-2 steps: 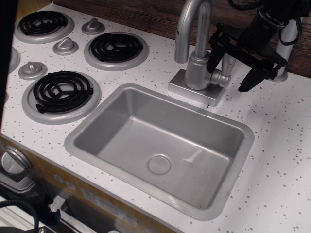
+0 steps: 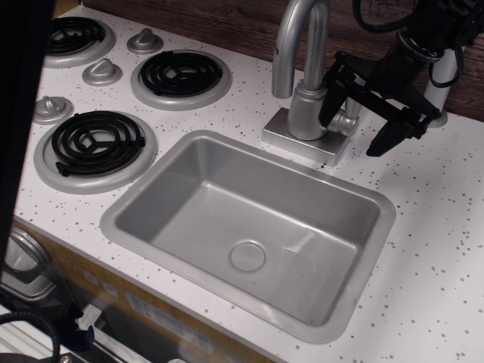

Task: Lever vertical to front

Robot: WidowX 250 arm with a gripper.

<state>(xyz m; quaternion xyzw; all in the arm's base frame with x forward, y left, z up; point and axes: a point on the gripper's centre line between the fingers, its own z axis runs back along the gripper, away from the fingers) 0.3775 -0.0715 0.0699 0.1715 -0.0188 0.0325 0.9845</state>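
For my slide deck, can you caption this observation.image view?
Open black gripper straddles the small lever beside the faucet spout, behind the empty sink.

lever [image 2: 349, 113]: I see a small silver-grey handle on the faucet's right-side stub
state: upper part hidden, angle unclear

Black claw [image 2: 355, 125] came in from upper right, angled down-left, fingers [image 2: 384, 138] spread wide apart.

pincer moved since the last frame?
Yes. The pincer has shifted slightly down, judged against the faucet base; its near finger overlaps the lever stub.
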